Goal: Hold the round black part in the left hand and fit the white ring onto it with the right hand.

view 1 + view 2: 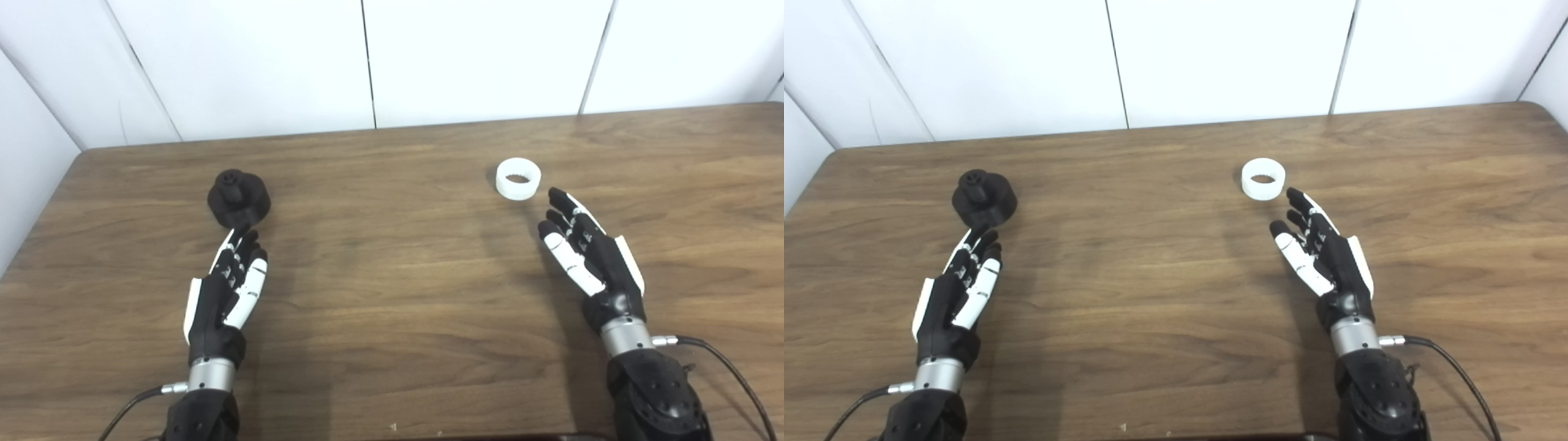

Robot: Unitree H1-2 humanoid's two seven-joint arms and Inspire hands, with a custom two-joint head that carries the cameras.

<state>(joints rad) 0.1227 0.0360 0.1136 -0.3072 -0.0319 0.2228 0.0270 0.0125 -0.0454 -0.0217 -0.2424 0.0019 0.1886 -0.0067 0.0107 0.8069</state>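
Observation:
The round black part (pixel 239 198) sits on the wooden table (pixel 392 294) at the left, with a small knob on top. My left hand (pixel 229 285) is open and empty, fingers stretched, its fingertips just short of the part's near edge. The white ring (pixel 518 178) lies flat on the table at the right, hole up. My right hand (pixel 585 251) is open and empty, fingers stretched toward the ring, fingertips a little below and to the right of it. Both objects also show in the right eye view: the part (pixel 984 198) and the ring (pixel 1263 178).
White wall panels (pixel 392 61) stand behind the table's far edge. The table's left edge (pixel 37 214) runs well to the left of the black part. Cables (pixel 729 367) trail from both wrists near the front edge.

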